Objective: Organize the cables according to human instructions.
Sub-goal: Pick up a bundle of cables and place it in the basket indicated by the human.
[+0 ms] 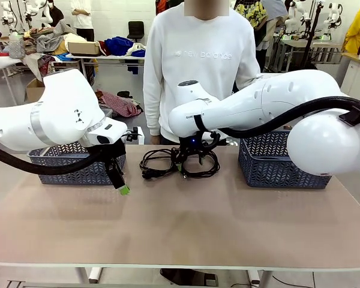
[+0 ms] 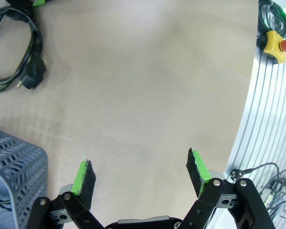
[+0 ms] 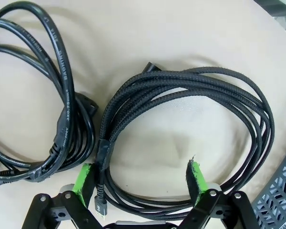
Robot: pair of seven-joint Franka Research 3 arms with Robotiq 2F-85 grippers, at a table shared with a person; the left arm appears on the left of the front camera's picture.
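My left claw (image 2: 139, 166) stands wide open over bare tabletop (image 2: 148, 86). It grips and touches nothing, and the corner of the left blue-grey basket (image 2: 14, 167) sits just beside one finger. My right claw (image 3: 139, 168) is spread just as wide. It reaches down over the cables (image 1: 156, 163) in the middle of the tabletop, near the far edge in front of the person (image 1: 198, 66). Two coils lie close side by side there: a braided cable (image 3: 195, 83) and a smooth power cord (image 3: 62, 100). The near arc of the braided cable runs between the right claw's open fingers. Its bound section lies right against the green pad (image 3: 85, 174) on one side, but I cannot tell whether the other pad touches it. Nothing is clamped. The right basket (image 1: 276, 165) stands near the coils.
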